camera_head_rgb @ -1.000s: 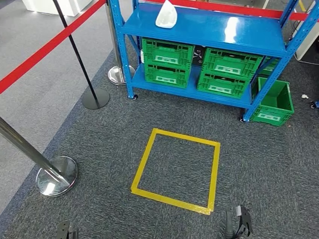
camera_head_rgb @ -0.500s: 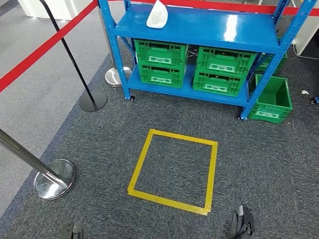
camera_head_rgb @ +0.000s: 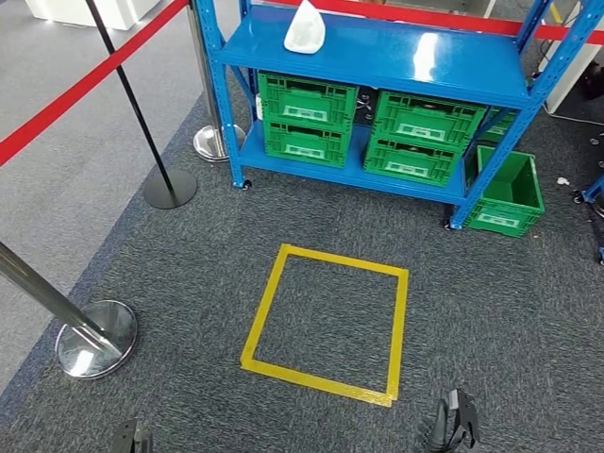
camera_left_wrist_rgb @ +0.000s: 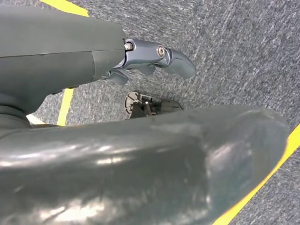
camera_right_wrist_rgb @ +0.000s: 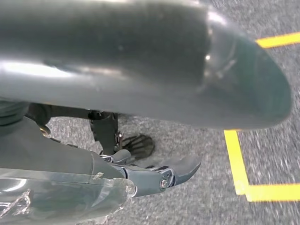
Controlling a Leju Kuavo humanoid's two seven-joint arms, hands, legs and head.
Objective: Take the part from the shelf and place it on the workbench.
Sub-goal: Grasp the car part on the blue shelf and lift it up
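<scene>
The part (camera_head_rgb: 304, 26) is a white rounded piece lying on the top board of the blue shelf (camera_head_rgb: 399, 55), near its left end, far ahead of me. Both arms hang low at my sides. My left hand (camera_head_rgb: 130, 440) peeks in at the bottom left edge of the head view and holds nothing. My right hand (camera_head_rgb: 454, 426) sits at the bottom right, also holding nothing. In the left wrist view its fingers (camera_left_wrist_rgb: 166, 55) stretch out over grey carpet. The right wrist view has the right hand's fingers (camera_right_wrist_rgb: 169, 173) stretched out the same way.
Several green crates (camera_head_rgb: 308, 113) fill the lower shelf, and one more (camera_head_rgb: 506, 192) stands on the floor at its right. A yellow tape square (camera_head_rgb: 324, 321) marks the carpet between me and the shelf. Stanchions (camera_head_rgb: 96, 338) with red belt (camera_head_rgb: 85, 83) line the left.
The whole picture has shifted a little to the left and the shelf sits slightly differently, so the camera has moved. Both hands still hang at the bottom edge.
</scene>
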